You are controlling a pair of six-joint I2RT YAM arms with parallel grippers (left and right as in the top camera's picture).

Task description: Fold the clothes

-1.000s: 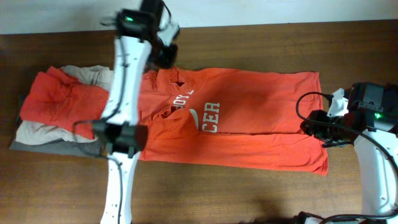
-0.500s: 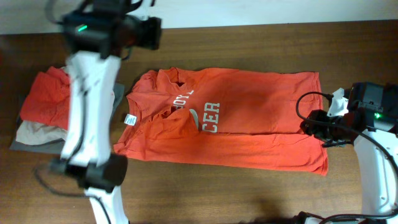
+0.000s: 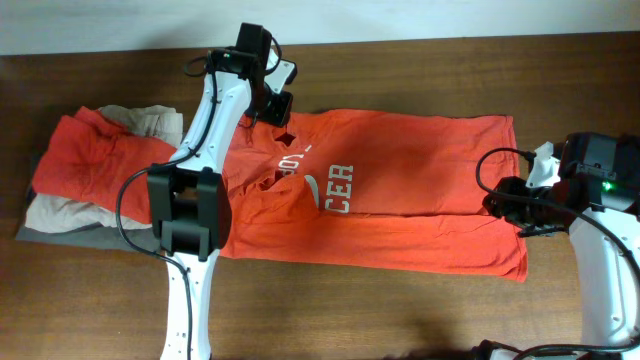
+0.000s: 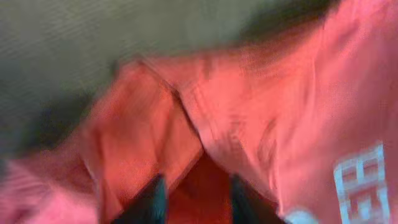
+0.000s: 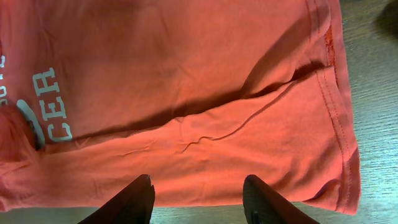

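Lying flat on the tabletop (image 3: pixel 400 310), the orange T-shirt (image 3: pixel 400 180) is stretched with its long axis running from the left fingers (image 4: pixel 153 198) to the right fingers (image 5: pixel 135 200). The collar is pointed toward the left ones and the hem toward the right ones. From overhead most of the garment is shown, with a heap of garments (image 3: pixel 80 190) on the far side of the left fingers. The hem stitching is made out only in the right wrist view, and the left wrist view is blurred. The right fingers are held apart above the folded lower edge near the hem. Orange cloth at the collar is seen between the left fingers, but whether it is clamped cannot be told.
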